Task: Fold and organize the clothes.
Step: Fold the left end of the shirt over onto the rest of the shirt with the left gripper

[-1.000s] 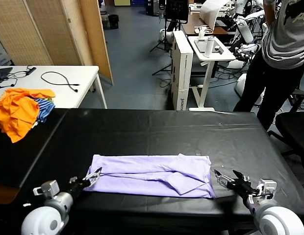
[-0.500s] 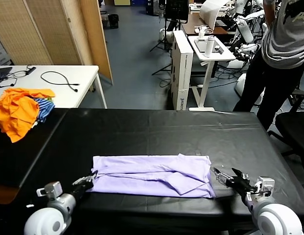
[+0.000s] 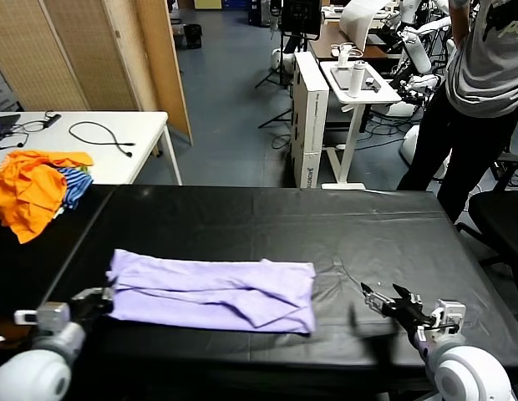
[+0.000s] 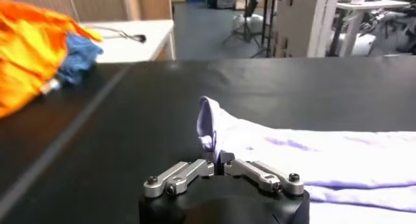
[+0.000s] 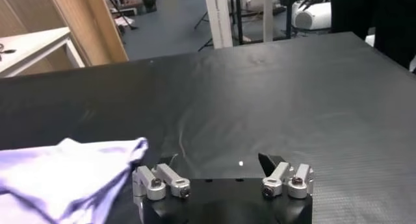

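Observation:
The clothes are one pale lavender T-shirt (image 3: 213,292), folded into a long band across the near part of the black table (image 3: 267,221). My left gripper (image 3: 103,297) is shut on the shirt's left end; in the left wrist view a pinched corner of the fabric (image 4: 211,124) stands up between the closed fingers (image 4: 219,161). My right gripper (image 3: 388,302) stands open over bare table to the right of the shirt, with nothing between its fingers (image 5: 218,163). The shirt's right end (image 5: 71,170) lies a little apart from it.
A heap of orange garments (image 3: 33,188) with a blue-and-white striped one (image 3: 75,185) lies at the table's far left corner. A white side table (image 3: 83,138) with cables stands behind it. A person (image 3: 484,92) stands at the far right beside an office chair (image 3: 505,221).
My left gripper closed on the shirt's left end and pulled it leftward; the whole shirt slid left along the table. The right gripper stayed open, almost in place.

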